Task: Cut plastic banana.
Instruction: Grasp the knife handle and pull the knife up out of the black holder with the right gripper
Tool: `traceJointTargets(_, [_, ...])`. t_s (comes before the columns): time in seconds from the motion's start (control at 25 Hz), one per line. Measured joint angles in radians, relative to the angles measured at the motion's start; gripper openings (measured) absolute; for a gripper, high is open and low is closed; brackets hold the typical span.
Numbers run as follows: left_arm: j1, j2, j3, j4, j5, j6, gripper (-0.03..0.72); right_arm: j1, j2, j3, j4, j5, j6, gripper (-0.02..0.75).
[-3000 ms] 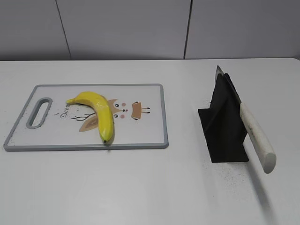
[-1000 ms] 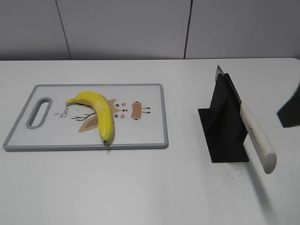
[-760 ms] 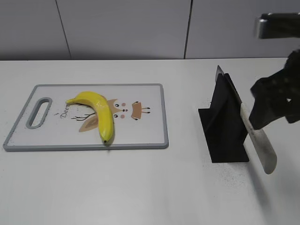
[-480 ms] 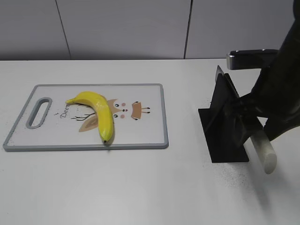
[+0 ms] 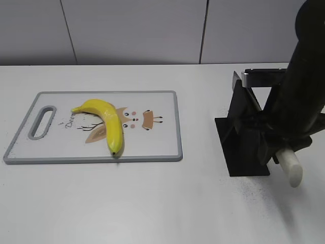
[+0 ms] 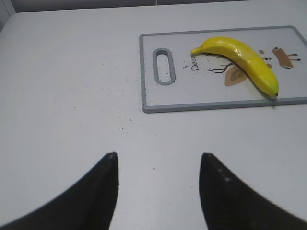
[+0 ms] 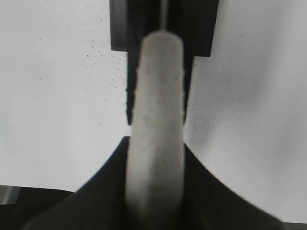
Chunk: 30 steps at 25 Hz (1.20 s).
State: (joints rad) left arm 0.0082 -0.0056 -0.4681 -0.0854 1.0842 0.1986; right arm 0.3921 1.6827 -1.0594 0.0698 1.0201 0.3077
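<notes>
White table (image 5: 152, 203) carries everything; the white-handled steel knife (image 5: 290, 168) is enclosed by the right end effector (image 7: 154, 191), grip uncertain; the left end effector (image 6: 156, 191) is open; the glossy yellow plastic banana (image 5: 109, 122), far left, is uncut.

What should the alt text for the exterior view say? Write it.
The right gripper surrounds the white handle of a knife resting in a black stand. Left of it, a plastic banana lies on a cutting board.

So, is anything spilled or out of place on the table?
Yes: fine dark specks are scattered on the white table, around the black knife stand and left of the cutting board. The banana lies whole on the board; nothing else looks odd.
</notes>
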Motion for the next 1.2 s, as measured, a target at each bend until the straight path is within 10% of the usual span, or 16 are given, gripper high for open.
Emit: traceJointTargets(1.2, [0.000,0.000,0.000,0.000,0.000,0.000,0.526,0.004,-0.233,-0.409,-0.070,0.209,0.034,0.164])
